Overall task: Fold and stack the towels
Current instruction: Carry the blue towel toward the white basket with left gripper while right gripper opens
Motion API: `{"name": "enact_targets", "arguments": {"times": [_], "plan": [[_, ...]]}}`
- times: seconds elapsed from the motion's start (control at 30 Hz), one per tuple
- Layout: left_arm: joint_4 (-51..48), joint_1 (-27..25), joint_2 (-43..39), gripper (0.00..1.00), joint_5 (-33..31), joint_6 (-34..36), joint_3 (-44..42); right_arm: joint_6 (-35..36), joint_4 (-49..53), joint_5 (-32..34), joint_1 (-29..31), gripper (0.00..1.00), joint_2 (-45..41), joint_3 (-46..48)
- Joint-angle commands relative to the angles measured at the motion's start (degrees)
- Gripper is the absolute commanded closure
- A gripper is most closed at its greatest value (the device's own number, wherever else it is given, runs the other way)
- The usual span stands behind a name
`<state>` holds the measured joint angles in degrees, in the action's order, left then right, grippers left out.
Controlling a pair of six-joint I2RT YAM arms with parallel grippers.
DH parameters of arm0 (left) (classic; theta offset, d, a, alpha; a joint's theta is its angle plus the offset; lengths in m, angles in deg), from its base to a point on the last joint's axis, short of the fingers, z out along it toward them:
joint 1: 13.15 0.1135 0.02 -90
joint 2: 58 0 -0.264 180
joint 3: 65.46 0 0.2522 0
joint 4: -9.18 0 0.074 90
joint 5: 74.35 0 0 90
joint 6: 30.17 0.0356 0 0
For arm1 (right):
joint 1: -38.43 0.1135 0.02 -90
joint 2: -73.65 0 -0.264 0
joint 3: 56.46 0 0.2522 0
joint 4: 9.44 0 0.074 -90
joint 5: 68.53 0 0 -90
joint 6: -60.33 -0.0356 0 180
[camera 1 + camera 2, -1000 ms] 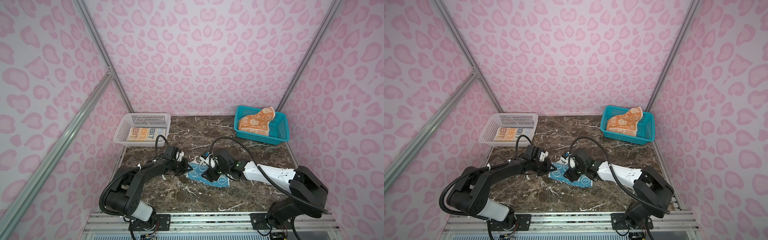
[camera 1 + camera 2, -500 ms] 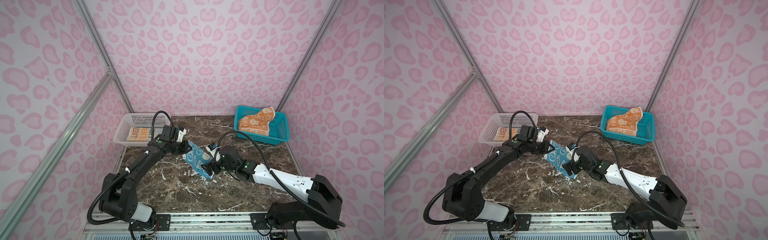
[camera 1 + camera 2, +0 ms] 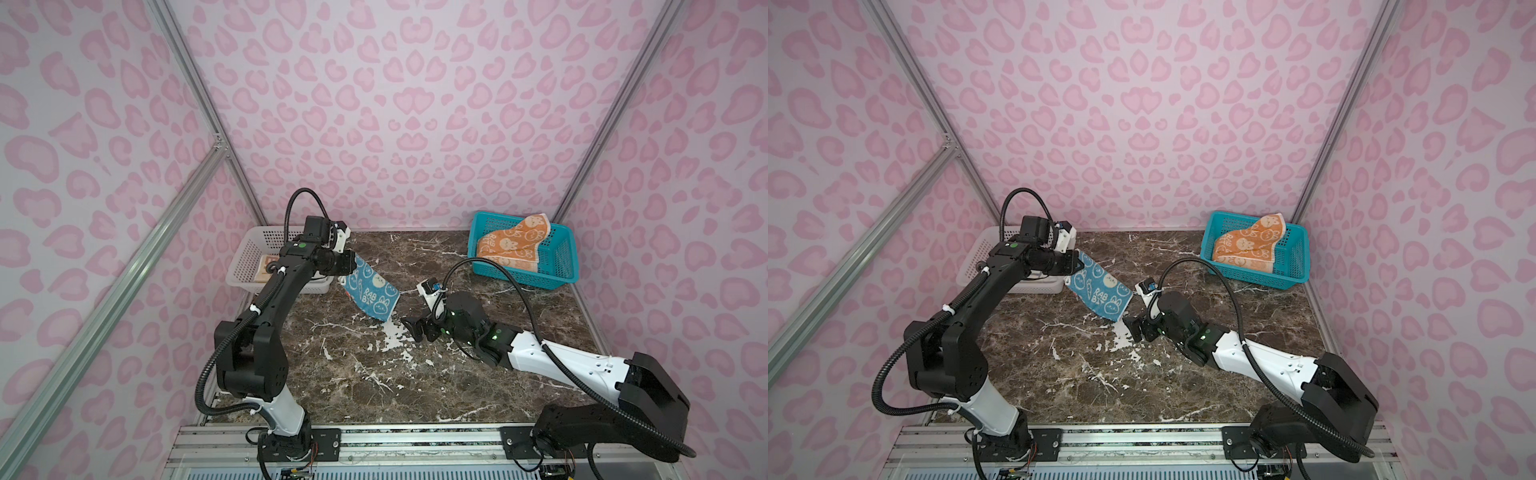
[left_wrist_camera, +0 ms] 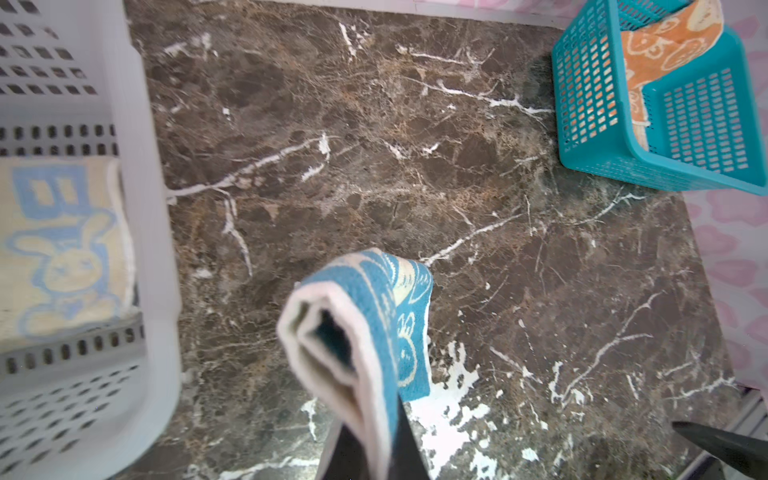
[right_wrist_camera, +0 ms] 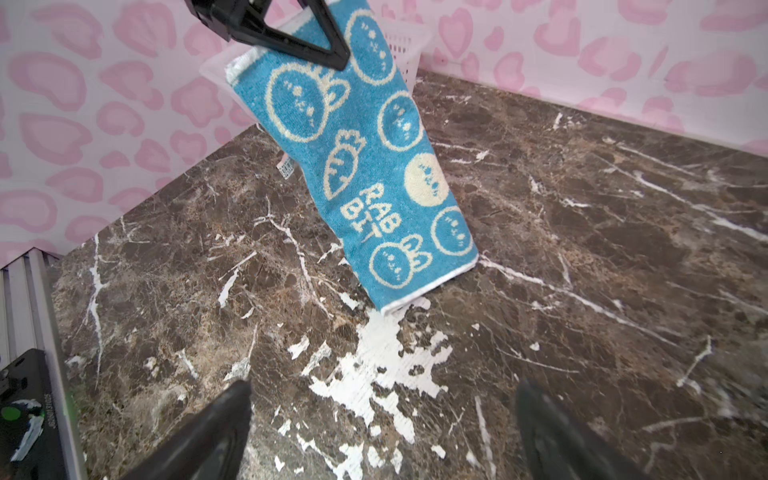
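- The marble table (image 3: pixel 415 374) is bare across the centre and bottom of both top views.
- The white basket (image 3: pixel 249 253), middle left, holds the cream towel (image 3: pixel 266 270). The teal basket (image 3: pixel 557 266), upper right, holds the orange towel (image 3: pixel 515 245).
- The blue towel (image 3: pixel 372 291), folded long, slants down toward centre frame.
- The left gripper (image 3: pixel 347 266) pinches its top edge, just right of the white basket's rim.
- The right gripper (image 3: pixel 411 330), spread wide and empty, sits near the towel's lower end.

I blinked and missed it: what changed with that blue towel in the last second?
The left gripper lifted the folded blue towel up toward the white basket; the right gripper let go, open now. The orange towel in the teal basket and the cream towel stayed put.
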<state>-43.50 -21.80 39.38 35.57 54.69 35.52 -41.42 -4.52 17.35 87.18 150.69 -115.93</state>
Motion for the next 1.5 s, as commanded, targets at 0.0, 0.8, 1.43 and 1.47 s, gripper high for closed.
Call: {"name": "enact_targets", "arguments": {"times": [0.0,0.8,1.43,1.47], "plan": [[-0.89,1.6,2.37,0.97,-2.75,3.94,4.01,1.04,-3.96,0.88,0.03,0.01,0.76,-0.4],[-7.49,17.99,13.68,0.97,-8.6,12.44,21.85,3.07,-1.85,-2.86,-0.04,0.01,2.06,-1.8],[-5.03,22.53,21.33,0.97,-12.99,14.66,24.77,4.65,-0.93,-5.78,0.03,0.01,5.66,-4.63],[-5.03,22.53,21.5,0.97,-13.77,14.92,24.84,4.67,-0.66,-5.93,0.03,0.01,5.91,-5.06]]}}
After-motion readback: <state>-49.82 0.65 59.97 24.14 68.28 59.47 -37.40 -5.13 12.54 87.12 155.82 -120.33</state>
